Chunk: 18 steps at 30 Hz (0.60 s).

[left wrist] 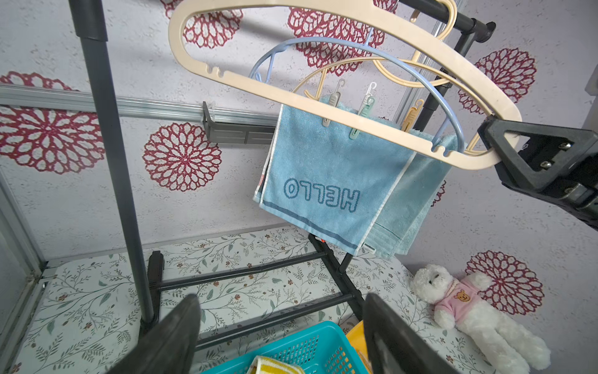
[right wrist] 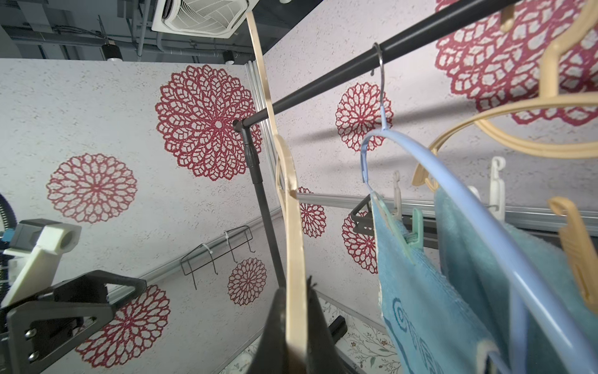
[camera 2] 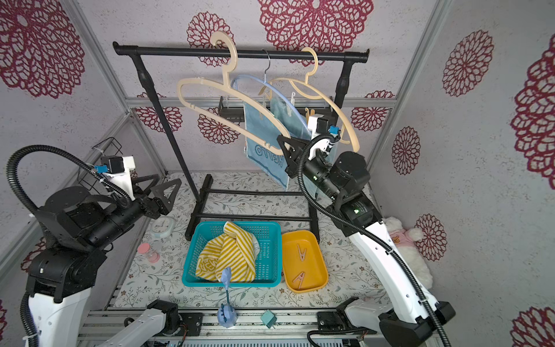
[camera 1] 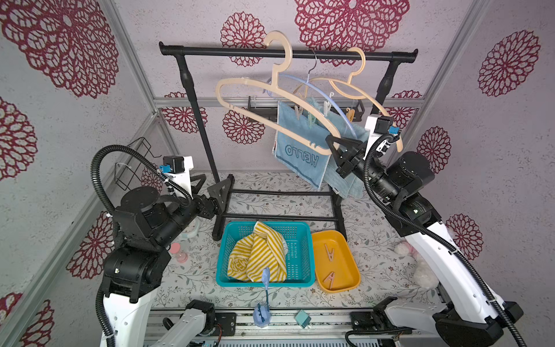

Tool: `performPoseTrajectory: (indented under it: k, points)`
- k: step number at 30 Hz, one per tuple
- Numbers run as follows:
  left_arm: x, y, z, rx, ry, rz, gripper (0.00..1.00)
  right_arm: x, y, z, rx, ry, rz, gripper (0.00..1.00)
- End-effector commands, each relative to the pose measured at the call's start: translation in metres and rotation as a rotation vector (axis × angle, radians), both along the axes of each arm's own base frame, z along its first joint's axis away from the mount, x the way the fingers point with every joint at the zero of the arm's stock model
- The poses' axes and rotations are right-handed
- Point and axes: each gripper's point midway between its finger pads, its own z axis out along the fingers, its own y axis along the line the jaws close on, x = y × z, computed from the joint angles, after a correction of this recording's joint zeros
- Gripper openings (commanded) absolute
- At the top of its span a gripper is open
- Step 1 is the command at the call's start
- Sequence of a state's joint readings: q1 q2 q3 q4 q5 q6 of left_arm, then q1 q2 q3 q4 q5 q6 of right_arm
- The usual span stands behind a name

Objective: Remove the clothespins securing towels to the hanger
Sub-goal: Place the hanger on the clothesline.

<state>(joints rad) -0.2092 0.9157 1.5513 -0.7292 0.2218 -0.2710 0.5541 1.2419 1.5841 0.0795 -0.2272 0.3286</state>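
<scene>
My right gripper point(camera 1: 333, 144) point(right wrist: 296, 291) is shut on one end of a big empty beige hanger point(left wrist: 291, 99) held up in front of the rack's rail. Behind it hang a light blue HELLO towel point(camera 1: 297, 141) point(left wrist: 323, 168) and a plain light blue towel point(left wrist: 414, 200). Clothespins sit along their top edges: a beige one point(left wrist: 331, 107), a mint green one point(left wrist: 362, 116), a white one point(left wrist: 370, 90) and an orange-yellow one point(left wrist: 411, 116). My left gripper point(camera 1: 213, 187) point(left wrist: 281, 301) is open and empty, high in front of the rack's left post. A yellow-striped towel point(camera 1: 255, 255) lies in the teal basket point(camera 1: 220, 264).
A yellow tray point(camera 1: 351, 270) beside the basket holds two pink clothespins point(camera 1: 330, 251). The black rack's rail point(camera 1: 288, 52) carries a blue hanger point(camera 1: 330, 99) and a second beige hanger point(camera 1: 360, 90). A plush bear point(left wrist: 469, 301) lies at the right; a pink-lidded jar point(camera 1: 177, 251) stands at the left.
</scene>
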Motion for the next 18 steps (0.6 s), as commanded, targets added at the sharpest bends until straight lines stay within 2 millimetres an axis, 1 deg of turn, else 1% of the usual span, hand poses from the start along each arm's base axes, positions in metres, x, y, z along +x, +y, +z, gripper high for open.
performPoseTrajectory:
  k: [1, 6, 10, 18]
  points:
    - [-0.003, -0.003, 0.007, -0.021, -0.039, -0.02, 0.81, -0.005, -0.011, 0.032, 0.058, -0.089, -0.072, 0.0]
    - [-0.004, -0.004, 0.005, -0.019, -0.045, -0.026, 0.81, 0.0, -0.009, 0.033, 0.067, -0.083, -0.118, 0.0]
    - [-0.004, -0.004, 0.002, -0.016, -0.04, -0.03, 0.8, 0.002, -0.002, 0.034, 0.064, -0.084, -0.129, 0.0]
    - [-0.006, -0.006, 0.002, -0.015, -0.048, -0.04, 0.8, 0.013, 0.005, 0.03, 0.068, -0.065, -0.183, 0.0]
